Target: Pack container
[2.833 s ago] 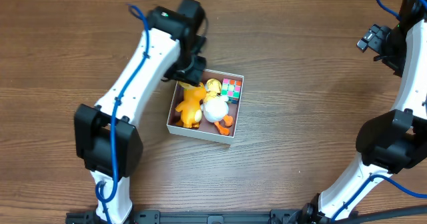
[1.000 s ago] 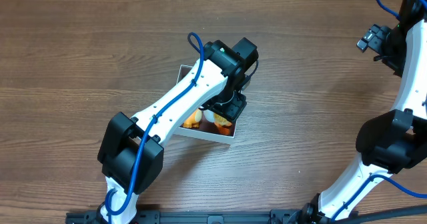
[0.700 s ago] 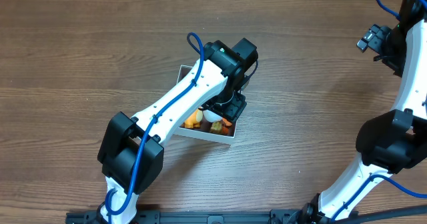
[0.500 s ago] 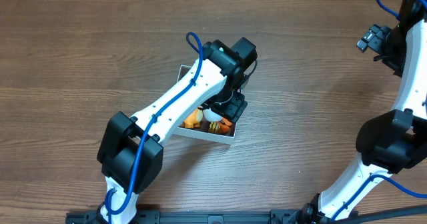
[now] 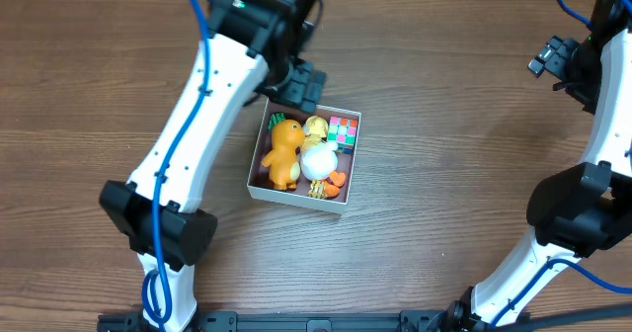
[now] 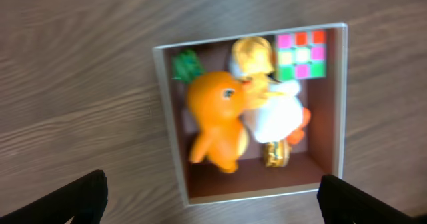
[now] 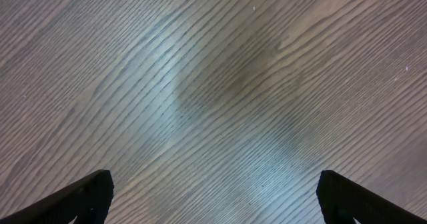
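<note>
My left claw [image 6: 217,201] is wide apart & empty above the box [image 5: 294,198] mid-desk, toys [image 5: 281,154] look all in, so I'd lift straight up w/o clipping its far wall; right claw [image 7: 213,201] apart too.

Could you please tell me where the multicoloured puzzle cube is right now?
In the overhead view, the multicoloured puzzle cube sits in the top-right corner of the white-walled square container, right of the yellow toy.
</note>
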You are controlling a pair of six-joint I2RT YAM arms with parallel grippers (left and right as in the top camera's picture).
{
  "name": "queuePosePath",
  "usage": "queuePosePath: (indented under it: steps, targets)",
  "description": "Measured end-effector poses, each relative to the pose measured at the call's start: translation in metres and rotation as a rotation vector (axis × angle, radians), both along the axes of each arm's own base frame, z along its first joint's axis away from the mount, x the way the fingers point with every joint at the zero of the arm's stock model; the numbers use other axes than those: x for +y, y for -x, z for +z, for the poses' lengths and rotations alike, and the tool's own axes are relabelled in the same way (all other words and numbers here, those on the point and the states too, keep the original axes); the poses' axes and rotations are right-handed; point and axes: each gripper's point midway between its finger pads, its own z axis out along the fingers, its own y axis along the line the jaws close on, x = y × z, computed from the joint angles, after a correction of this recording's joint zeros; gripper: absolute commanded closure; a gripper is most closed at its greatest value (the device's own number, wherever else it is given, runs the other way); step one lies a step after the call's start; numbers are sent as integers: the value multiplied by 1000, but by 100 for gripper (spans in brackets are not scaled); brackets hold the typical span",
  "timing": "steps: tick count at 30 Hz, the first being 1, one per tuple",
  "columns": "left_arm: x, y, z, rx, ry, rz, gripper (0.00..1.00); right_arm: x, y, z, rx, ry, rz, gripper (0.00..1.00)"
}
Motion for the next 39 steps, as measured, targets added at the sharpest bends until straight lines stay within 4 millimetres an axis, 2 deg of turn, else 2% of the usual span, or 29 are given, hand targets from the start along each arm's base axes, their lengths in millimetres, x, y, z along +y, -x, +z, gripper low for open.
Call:
queuePosePath:
  steps: [2, 6, 10, 13, 17, 21, 24, 29, 32, 35, 39]
  targets:
    - [12, 0, 4, -2, -26, 24, 0, 0, 0, 0, 0, 0, 0, 0]
    - [24, -1, 13, -31, -45, 51, 0, 0, 0, 0, 0, 0, 0, 1]
    - [31, 5, 34, -88, -31, 68, 0, 0, 0, 0, 1, 0, 0, 0]
    - [37, 17, 63, -160, -1, 80, 0, 0, 0, 0, 1, 0, 0, 0]
    - [49, 43, 107, -274, 60, 105, 0, 0, 0, 0, 1, 0, 0, 0]
    - [62, 72, 129, -327, 90, 115, 0, 0, 0, 0, 0, 0, 0, 0]
    - [69, 90, 128, -324, 92, 118, 0, 0, 0, 0, 0, 0, 0, 0]
    - [69, 122, 99, -233, 72, 101, 0, 0, 0, 0, 0, 1, 0, 0]
    - [73, 147, 82, -181, 72, 119, 0, 0, 0, 0, 0, 0, 0, 0]
    - [80, 170, 75, -171, 88, 146, 0, 0, 0, 0, 0, 0, 0, 0]
    - [95, 198, 77, -204, 141, 222, 0, 0, 0, 0, 0, 0, 0, 0]
